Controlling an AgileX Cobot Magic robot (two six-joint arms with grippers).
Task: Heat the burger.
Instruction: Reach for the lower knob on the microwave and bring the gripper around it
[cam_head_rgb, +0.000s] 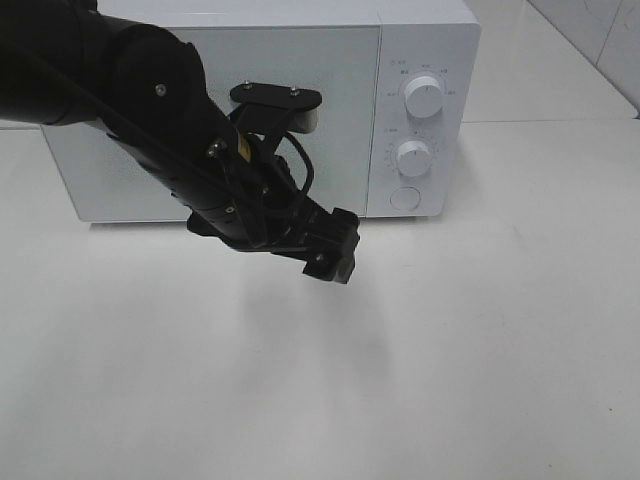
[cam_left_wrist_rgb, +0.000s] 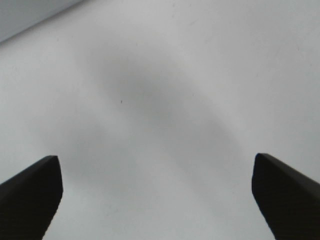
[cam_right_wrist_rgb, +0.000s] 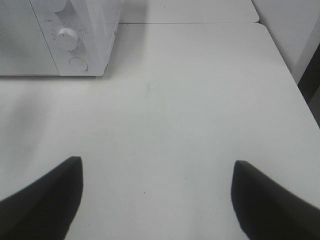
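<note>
The burger is out of view in every frame. The white microwave (cam_head_rgb: 260, 110) stands at the back of the table with its door shut. My left arm reaches in front of that door, and my left gripper (cam_head_rgb: 335, 258) hangs above the table just before the microwave. In the left wrist view the left gripper (cam_left_wrist_rgb: 157, 192) is open, its dark fingertips (cam_left_wrist_rgb: 30, 192) far apart over bare white table. My right gripper (cam_right_wrist_rgb: 155, 197) is open too, empty, over the table to the right of the microwave (cam_right_wrist_rgb: 35, 40).
The microwave's panel carries two round knobs (cam_head_rgb: 423, 97) (cam_head_rgb: 413, 157) and a round button (cam_head_rgb: 404, 198). The white table (cam_head_rgb: 480, 350) spreads in front. A table edge (cam_right_wrist_rgb: 287, 65) and a wall lie to the right in the right wrist view.
</note>
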